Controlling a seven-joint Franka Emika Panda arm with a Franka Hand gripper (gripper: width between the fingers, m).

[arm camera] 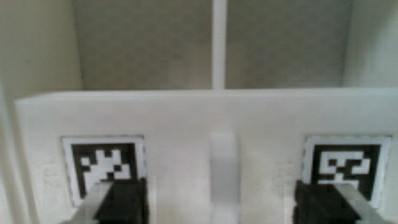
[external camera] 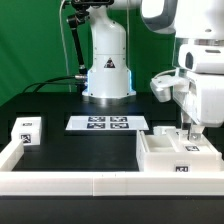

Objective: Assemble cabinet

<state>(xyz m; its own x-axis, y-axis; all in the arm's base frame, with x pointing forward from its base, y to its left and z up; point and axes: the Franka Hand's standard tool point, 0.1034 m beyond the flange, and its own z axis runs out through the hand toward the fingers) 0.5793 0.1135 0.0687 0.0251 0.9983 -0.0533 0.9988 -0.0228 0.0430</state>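
No words can be read, only black-and-white square tags. The marker board [external camera: 108,123] carries 4. The 1 small white block [external camera: 26,131], at the exterior view's left, bears a tag on top. The 1 cabinet [external camera: 170,153] stands at the exterior view's right, inside the white border rails [external camera: 70,183], with 1 tag on its front. The wrist view shows 2 tags. The gripper [external camera: 190,130] is low over the cabinet, its 2 fingers [arm camera: 116,205] part open and pinching nothing.

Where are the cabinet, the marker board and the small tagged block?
cabinet [external camera: 165,160], exterior view, front wall beside its tag
marker board [external camera: 110,123], exterior view, centre of the sheet
small tagged block [external camera: 27,131], exterior view, its middle
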